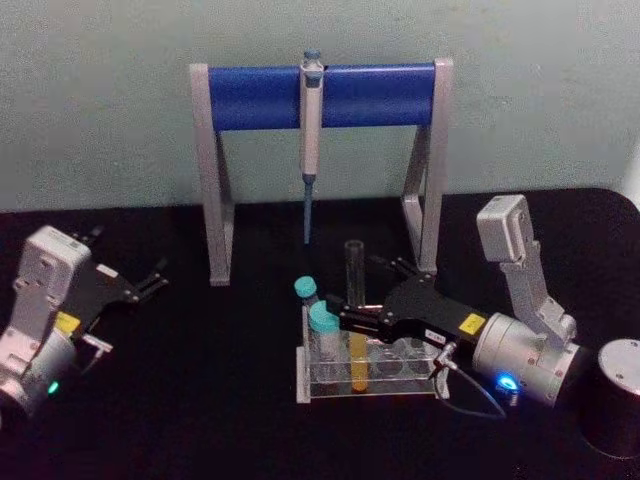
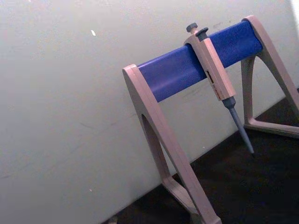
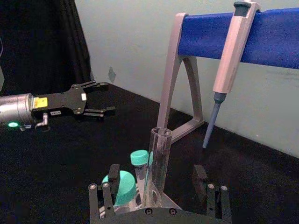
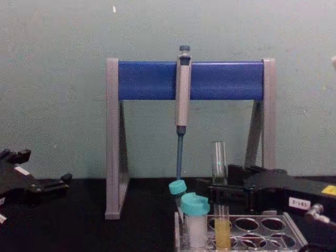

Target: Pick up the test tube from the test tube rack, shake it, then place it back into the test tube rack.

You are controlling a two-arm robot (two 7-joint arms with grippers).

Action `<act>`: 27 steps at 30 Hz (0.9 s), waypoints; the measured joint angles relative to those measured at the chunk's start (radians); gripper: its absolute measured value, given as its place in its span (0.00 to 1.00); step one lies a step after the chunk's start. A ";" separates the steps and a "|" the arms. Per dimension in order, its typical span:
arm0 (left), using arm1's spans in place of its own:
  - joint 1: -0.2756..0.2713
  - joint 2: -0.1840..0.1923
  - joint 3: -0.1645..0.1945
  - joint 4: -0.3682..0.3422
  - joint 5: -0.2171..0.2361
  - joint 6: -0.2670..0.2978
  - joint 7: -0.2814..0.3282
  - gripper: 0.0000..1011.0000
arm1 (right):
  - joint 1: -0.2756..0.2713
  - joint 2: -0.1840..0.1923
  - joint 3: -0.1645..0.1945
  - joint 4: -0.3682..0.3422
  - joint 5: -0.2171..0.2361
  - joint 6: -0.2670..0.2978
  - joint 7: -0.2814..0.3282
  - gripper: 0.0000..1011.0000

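Right end effector [image 1: 365, 292]: reached in from the right side, low over the table, forearm angled toward the rack. Its fingers are spread wide and set either side of the test tube [image 4: 219, 163] above rack height. The right wrist view shows clear gaps to the glass on both sides, so nothing is gripped. Left end effector [image 1: 157, 279]: parked at the left of the table, well apart from the rack, fingers parted and empty, aimed toward the stand. Table [image 1: 200, 400]: black surface, backed by a plain pale green wall [image 1: 100, 100]. Stand [image 1: 215, 200]: grey legs and blue crossbar, rear centre, close to the wall. A grey pipette [image 1: 310, 130] hangs on the bar, blue tip down. Test tube rack [image 1: 395, 383]: clear and low, in front of the stand, right of centre. The test tube stands upright in a hole near the rack's front left, open at the top, with yellow liquid in its lower part. A teal-capped vial [image 1: 323, 318] with white contents stands in the rack just left of the tube, with a second vial [image 1: 306, 288] behind it.
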 joint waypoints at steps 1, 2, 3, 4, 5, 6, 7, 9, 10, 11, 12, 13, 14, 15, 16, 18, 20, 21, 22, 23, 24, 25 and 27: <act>0.000 0.000 0.000 0.000 0.000 0.000 0.000 0.99 | 0.000 0.000 0.000 0.000 0.000 0.000 0.000 0.99; 0.000 0.000 0.000 0.000 0.000 0.000 0.000 0.99 | 0.000 0.000 0.000 0.000 0.000 0.000 0.000 0.99; 0.000 0.000 0.000 0.000 0.000 0.000 0.000 0.99 | 0.000 0.000 0.000 -0.001 0.000 0.000 0.000 0.99; 0.000 0.000 0.000 0.000 0.000 0.000 0.000 0.99 | 0.000 0.000 0.000 -0.001 0.000 0.000 0.000 0.99; 0.000 0.000 0.000 0.000 0.000 0.000 0.000 0.99 | 0.000 0.000 0.000 -0.001 0.000 0.000 0.000 0.99; 0.000 0.000 0.000 0.000 0.000 0.000 0.000 0.99 | -0.001 0.001 0.000 -0.001 0.000 0.000 0.000 0.99; 0.000 0.000 0.000 0.000 0.000 0.000 0.000 0.99 | -0.001 0.001 0.000 -0.001 0.000 0.000 0.000 0.99; 0.000 0.000 0.000 0.000 0.000 0.000 0.000 0.99 | -0.001 0.001 0.000 -0.002 0.001 0.001 0.000 0.99; 0.000 0.000 0.000 0.000 0.000 0.000 0.000 0.99 | -0.001 0.001 0.000 -0.002 0.001 0.001 0.000 0.99; 0.000 0.000 0.000 0.000 0.000 0.000 0.000 0.99 | -0.001 0.001 0.001 -0.002 0.001 0.001 0.000 0.98; 0.000 0.000 0.000 0.000 0.000 0.000 0.000 0.99 | -0.001 0.001 0.001 -0.002 0.001 0.001 -0.001 0.95; 0.000 0.000 0.000 0.000 0.000 0.000 0.000 0.99 | -0.001 0.001 0.001 -0.002 0.001 0.001 -0.001 0.93; 0.000 0.000 0.000 0.000 0.000 0.000 0.000 0.99 | -0.001 0.001 0.001 -0.002 0.001 0.001 -0.001 0.92; 0.000 0.000 0.000 0.000 0.000 0.000 0.000 0.99 | -0.002 0.001 0.001 -0.002 0.001 0.001 -0.001 0.91; 0.000 0.000 0.000 0.000 0.000 0.000 0.000 0.99 | -0.002 0.001 0.001 -0.002 0.001 0.001 -0.001 0.86; 0.000 0.000 0.000 0.000 0.000 0.000 0.000 0.99 | -0.002 0.001 0.001 -0.002 0.002 0.001 -0.001 0.81; 0.000 0.000 0.000 0.000 0.000 0.000 0.000 0.99 | -0.002 0.001 0.001 -0.003 0.002 0.002 -0.001 0.76; 0.000 0.000 0.000 0.000 0.000 0.000 0.000 0.99 | -0.002 0.001 0.001 -0.003 0.002 0.002 -0.001 0.72; 0.000 0.000 0.000 0.000 0.000 0.000 0.000 0.99 | -0.002 0.001 0.001 -0.003 0.002 0.002 -0.001 0.70; 0.000 0.000 0.000 0.000 0.000 0.000 0.000 0.99 | -0.002 0.001 0.001 -0.003 0.002 0.002 -0.001 0.68; 0.000 0.000 0.000 0.000 0.000 0.000 0.000 0.99 | -0.002 0.001 0.001 -0.003 0.002 0.002 -0.001 0.64; 0.000 0.000 0.000 0.000 0.000 0.000 0.000 0.99 | -0.002 0.001 0.001 -0.003 0.002 0.002 -0.001 0.60; 0.000 0.000 0.000 0.000 0.000 0.000 0.000 0.99 | -0.002 0.001 0.001 -0.003 0.002 0.002 -0.001 0.54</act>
